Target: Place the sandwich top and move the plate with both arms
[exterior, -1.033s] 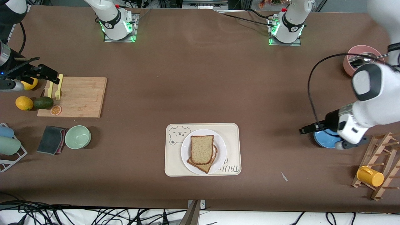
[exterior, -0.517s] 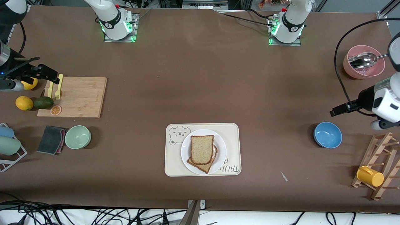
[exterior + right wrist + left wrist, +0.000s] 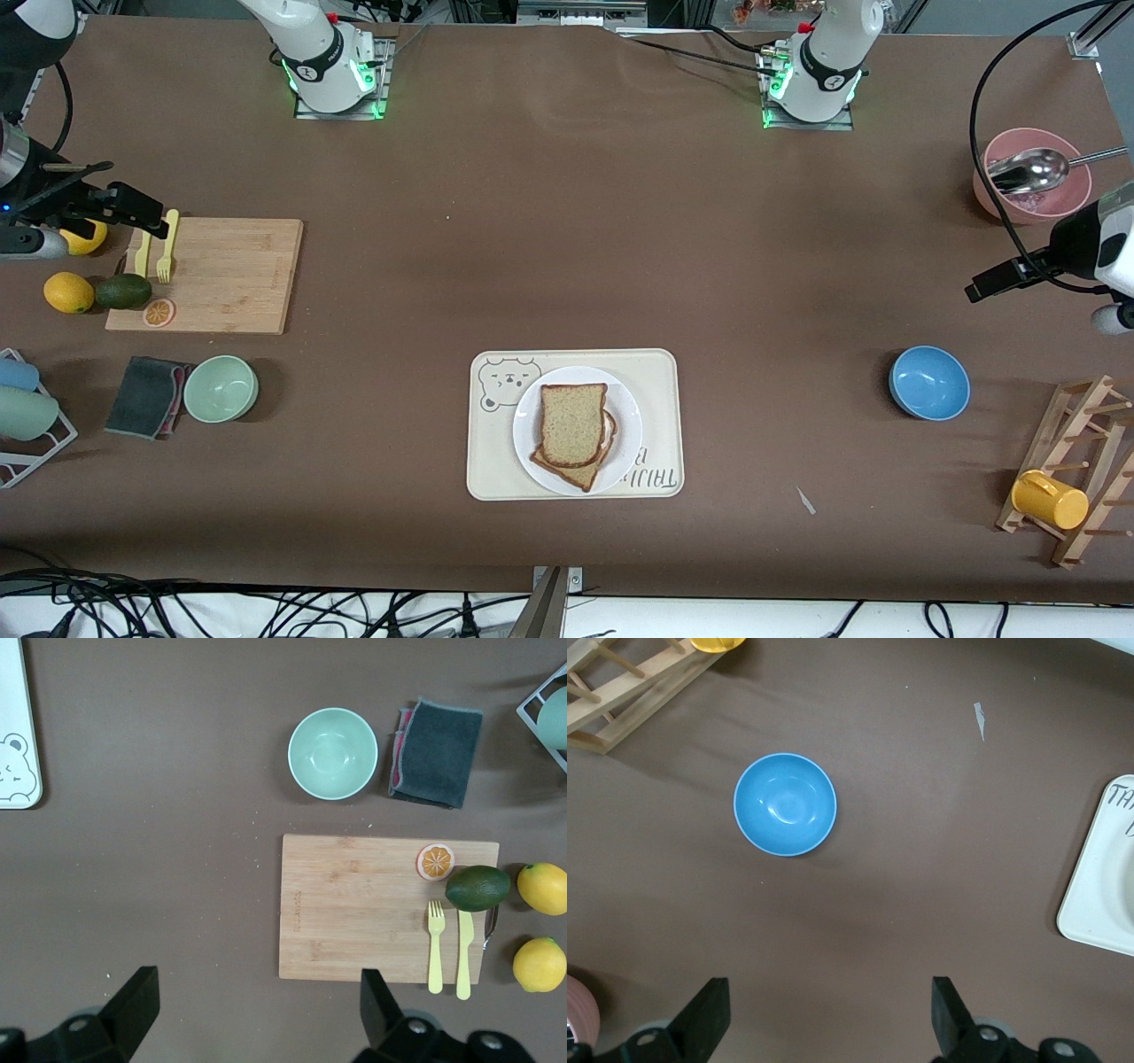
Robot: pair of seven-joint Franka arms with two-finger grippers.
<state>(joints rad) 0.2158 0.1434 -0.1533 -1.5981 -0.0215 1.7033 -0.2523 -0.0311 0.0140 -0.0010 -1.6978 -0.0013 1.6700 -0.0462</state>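
Observation:
The sandwich top [image 3: 574,424], a light speckled bread slice, lies on a darker toast slice [image 3: 576,477] on the white plate [image 3: 628,415]. The plate sits on the cream bear-print tray [image 3: 660,372], whose edge also shows in the left wrist view [image 3: 1103,904] and the right wrist view [image 3: 13,726]. My left gripper [image 3: 988,288] [image 3: 830,1019] is open and empty, over bare table between the pink and blue bowls. My right gripper [image 3: 149,217] [image 3: 257,1014] is open and empty, over the cutting board's edge at the right arm's end.
Blue bowl [image 3: 928,383] [image 3: 785,804], pink bowl with metal spoon [image 3: 1032,177] and wooden rack with yellow cup [image 3: 1050,498] stand at the left arm's end. Cutting board [image 3: 221,275] [image 3: 372,908], green bowl [image 3: 221,388] [image 3: 332,753], grey cloth [image 3: 146,396], lemons and avocado [image 3: 122,291] lie at the right arm's end.
My left gripper has moved off the blue bowl, up and toward the left arm's end of the table. The right arm, bread and plate have not moved.

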